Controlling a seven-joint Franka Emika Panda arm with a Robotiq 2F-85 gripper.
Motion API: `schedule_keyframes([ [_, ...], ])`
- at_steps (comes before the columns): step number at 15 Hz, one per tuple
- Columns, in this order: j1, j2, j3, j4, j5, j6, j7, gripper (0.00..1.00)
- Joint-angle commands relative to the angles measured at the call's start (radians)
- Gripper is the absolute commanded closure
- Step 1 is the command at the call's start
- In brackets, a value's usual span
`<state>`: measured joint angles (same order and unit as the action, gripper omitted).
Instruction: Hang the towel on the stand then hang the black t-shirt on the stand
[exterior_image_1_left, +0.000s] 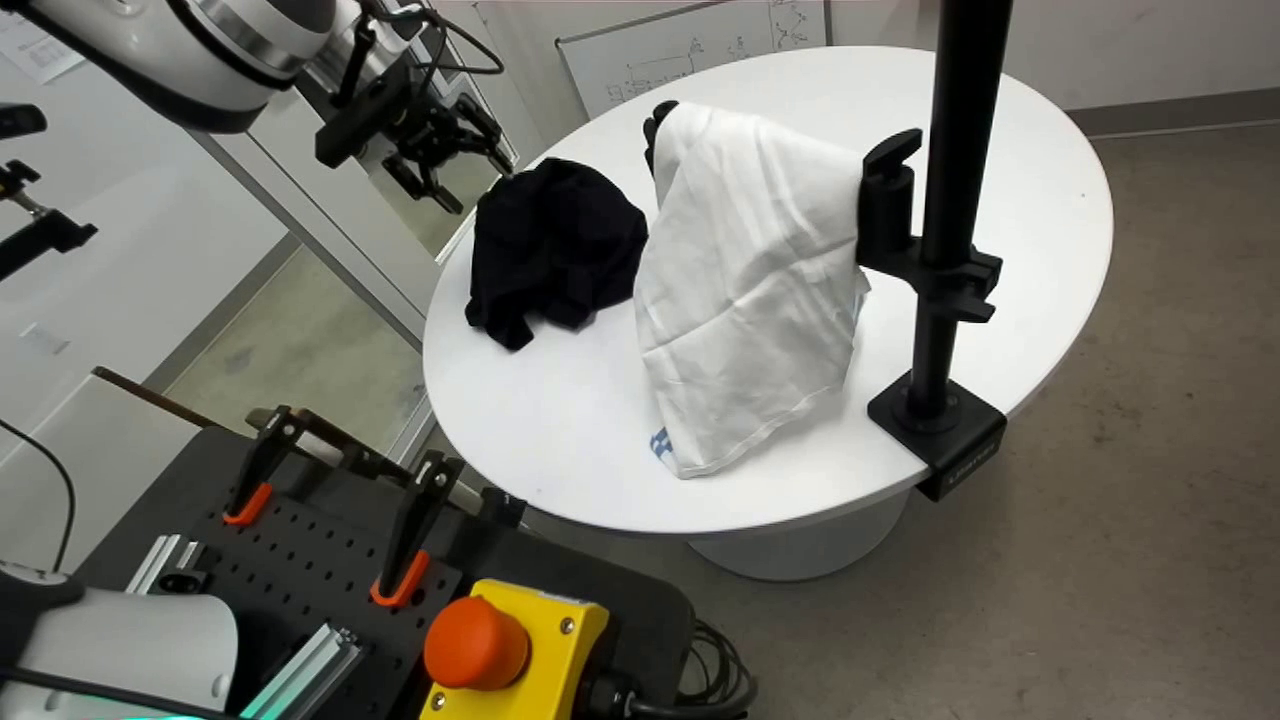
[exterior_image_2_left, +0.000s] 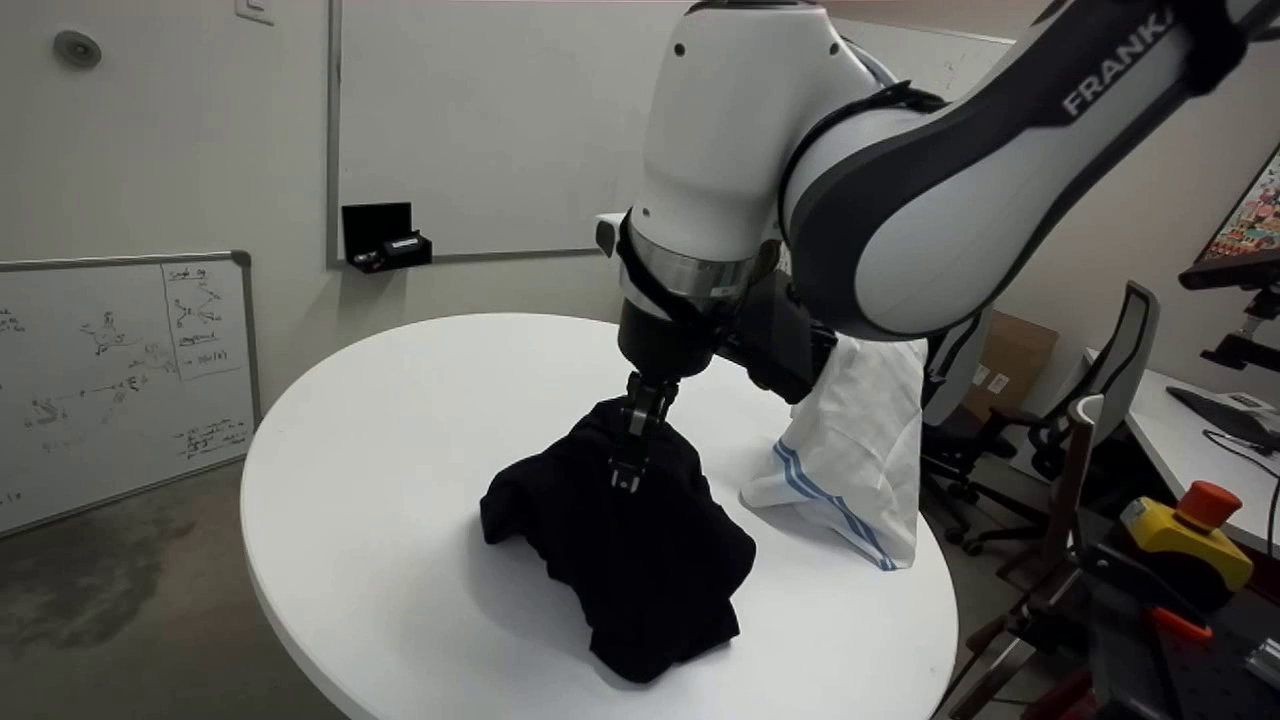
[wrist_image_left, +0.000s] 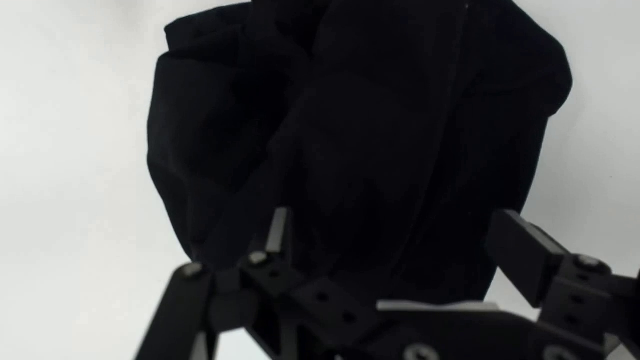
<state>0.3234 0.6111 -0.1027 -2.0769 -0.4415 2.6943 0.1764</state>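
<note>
I have the fingers (wrist_image_left: 525, 257) spread wide, pointing down at the black t-shirt (wrist_image_left: 375, 130), and in the wrist view dark cloth shows across the gap between them. The t-shirt lies crumpled in a loose heap on the white counter (exterior_image_2_left: 400, 450), below the fingers, with most of it ahead of them as the wrist camera shows it. In an exterior view the tips stand in front of its upper part; from here I cannot tell whether they touch the fabric. The arm (exterior_image_2_left: 920, 220) reaches the fingers from above, and in that same view it hides part of the towel (exterior_image_2_left: 870, 430) behind.

That white towel hangs draped on the stand (exterior_image_1_left: 945, 200), off to one side of the fingers and just past the t-shirt, its blue stripes showing along the lower part. A dark piece (exterior_image_1_left: 654, 130) pokes out from under its upper corner, on the side nearer the fingers. The stand's black pole rises on the far side of the towel from the fingers, with its square foot at the counter's edge.

Well apart from the fingers, in both exterior views, a yellow box (exterior_image_1_left: 555, 640) with a red button (exterior_image_1_left: 475, 643) sits on a dark bench (exterior_image_1_left: 645, 595); two clamps (exterior_image_1_left: 415, 515) with orange tips are near it. Past the counter, away from the fingers, a whiteboard (exterior_image_2_left: 120, 390) carries handwriting.
</note>
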Motion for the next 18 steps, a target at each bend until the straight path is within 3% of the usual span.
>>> schedule_keyframes([
  [1,0.036,0.075,-0.038,0.078,-0.013,-0.015,0.051,0.31],
  [10,0.042,0.114,-0.065,0.104,-0.003,-0.014,0.051,0.99],
  [18,0.006,-0.035,-0.05,-0.028,-0.004,0.055,0.018,0.99],
])
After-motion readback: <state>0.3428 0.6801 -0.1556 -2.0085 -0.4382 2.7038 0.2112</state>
